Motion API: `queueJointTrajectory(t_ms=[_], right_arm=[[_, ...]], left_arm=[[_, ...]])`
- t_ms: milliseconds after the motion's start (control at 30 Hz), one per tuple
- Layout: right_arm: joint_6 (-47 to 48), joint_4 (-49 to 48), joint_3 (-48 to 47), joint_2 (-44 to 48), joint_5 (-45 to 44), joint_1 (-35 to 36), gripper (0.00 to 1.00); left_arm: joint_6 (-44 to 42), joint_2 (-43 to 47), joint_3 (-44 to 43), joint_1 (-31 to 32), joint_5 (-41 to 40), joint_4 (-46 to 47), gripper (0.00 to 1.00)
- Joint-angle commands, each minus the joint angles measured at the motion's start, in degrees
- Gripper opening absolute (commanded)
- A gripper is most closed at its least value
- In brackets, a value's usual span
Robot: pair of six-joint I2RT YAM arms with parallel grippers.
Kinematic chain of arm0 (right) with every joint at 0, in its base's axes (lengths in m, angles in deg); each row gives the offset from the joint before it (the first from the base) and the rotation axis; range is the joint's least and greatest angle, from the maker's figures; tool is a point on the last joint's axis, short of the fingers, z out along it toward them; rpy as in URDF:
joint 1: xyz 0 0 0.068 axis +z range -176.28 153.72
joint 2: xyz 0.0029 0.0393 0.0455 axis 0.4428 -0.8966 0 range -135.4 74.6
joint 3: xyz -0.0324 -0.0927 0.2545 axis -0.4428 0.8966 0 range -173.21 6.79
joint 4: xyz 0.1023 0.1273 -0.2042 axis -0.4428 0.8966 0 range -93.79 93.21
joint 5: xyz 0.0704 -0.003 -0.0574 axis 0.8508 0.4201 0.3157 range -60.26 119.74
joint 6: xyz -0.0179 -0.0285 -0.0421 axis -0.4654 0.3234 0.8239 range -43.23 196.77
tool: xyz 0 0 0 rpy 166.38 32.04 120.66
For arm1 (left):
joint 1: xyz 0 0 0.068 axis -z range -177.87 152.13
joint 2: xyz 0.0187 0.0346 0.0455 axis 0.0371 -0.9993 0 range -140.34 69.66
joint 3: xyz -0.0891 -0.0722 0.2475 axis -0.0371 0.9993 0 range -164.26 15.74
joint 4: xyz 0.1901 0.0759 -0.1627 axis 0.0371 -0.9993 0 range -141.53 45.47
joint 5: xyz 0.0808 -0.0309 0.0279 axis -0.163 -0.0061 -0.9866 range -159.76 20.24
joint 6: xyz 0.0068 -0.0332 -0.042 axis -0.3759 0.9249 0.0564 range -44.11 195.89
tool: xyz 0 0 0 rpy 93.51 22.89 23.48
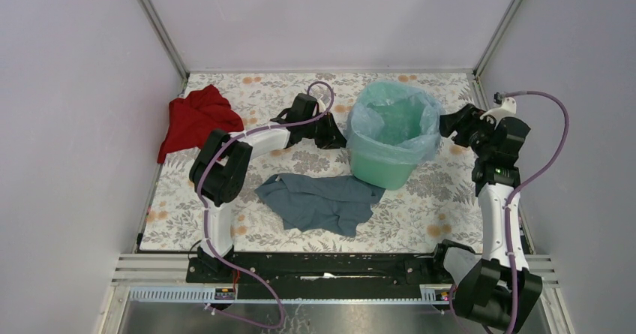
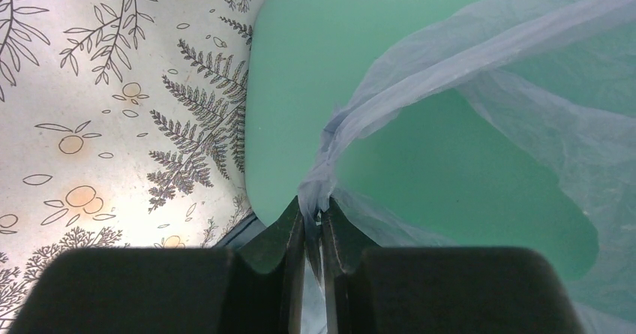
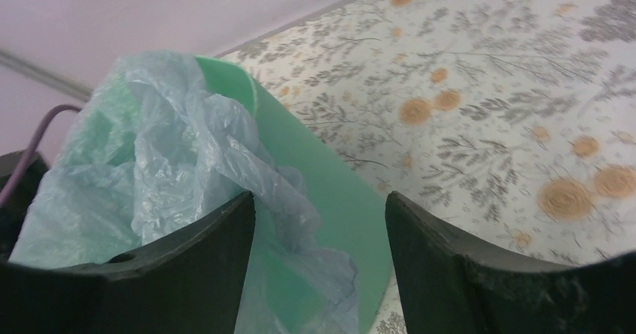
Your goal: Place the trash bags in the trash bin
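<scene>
The mint-green trash bin stands upright at the middle right of the table. The pale-blue trash bag lines it and folds over the rim. My left gripper is at the bin's left side, shut on a gathered edge of the bag against the bin wall. My right gripper is open at the bin's right side. Its fingers straddle the bag's hanging edge and the bin's rim without closing on them.
A grey-blue cloth lies in front of the bin. A red cloth lies at the far left. White walls close in the table on three sides. The floral table cover shows to the right of the grey-blue cloth.
</scene>
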State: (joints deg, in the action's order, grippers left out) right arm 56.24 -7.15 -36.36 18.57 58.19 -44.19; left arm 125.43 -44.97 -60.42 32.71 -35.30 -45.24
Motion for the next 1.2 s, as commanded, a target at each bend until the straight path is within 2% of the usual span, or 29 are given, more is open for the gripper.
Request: queueJointTrajectory(t_ms=[0,100,167,233,367,400,567,767,900,1000,1067,1167], right_arm=[[-0.85,-10.17,0.71,-3.74,11.48,-0.19,0.68],[-2.97,-15.59,2.15,-6.85,14.37,-0.19,0.55],[-4.50,-17.27,3.27,-7.76,12.88,-0.19,0.41],[-5.15,-18.23,4.29,-8.24,10.83,-0.19,0.32],[-8.17,-21.33,6.42,-9.95,6.42,-0.19,0.03],[-8.94,-21.54,6.69,-10.64,5.41,-0.19,0.00],[-11.10,-18.13,5.81,-16.90,3.30,-0.19,0.00],[-12.29,-14.46,5.02,-26.61,6.55,-0.11,0.00],[-10.24,-10.72,4.49,-28.61,6.82,0.19,0.00],[-6.56,-4.07,2.27,-27.18,2.92,0.50,0.00],[-4.91,2.09,-1.72,-25.62,-1.07,0.70,0.06],[-2.95,14.35,-8.23,-22.75,-10.81,1.69,0.28]], left_arm=[[-0.20,-0.42,-2.22,0.24,0.88,2.00,0.15],[0.03,-0.36,-2.22,0.26,0.88,2.12,0.15],[0.03,-0.18,-2.04,0.26,0.73,2.12,0.15],[0.03,-0.03,-1.97,0.25,0.66,2.07,0.15],[0.41,-0.23,-1.94,0.34,0.33,2.32,0.15],[0.65,-0.43,-1.95,0.42,0.35,2.56,0.15],[1.34,-1.24,-1.88,1.21,-0.28,3.17,0.15],[1.48,-2.62,-1.74,1.66,-1.13,3.62,0.15],[1.85,-3.69,-1.92,1.92,-1.39,3.93,0.15],[2.22,-4.05,-1.66,2.39,-1.69,4.67,0.15],[2.82,-4.45,-1.91,2.81,-1.85,5.31,0.15],[4.13,-5.84,-2.95,3.66,-1.76,6.42,0.15]])
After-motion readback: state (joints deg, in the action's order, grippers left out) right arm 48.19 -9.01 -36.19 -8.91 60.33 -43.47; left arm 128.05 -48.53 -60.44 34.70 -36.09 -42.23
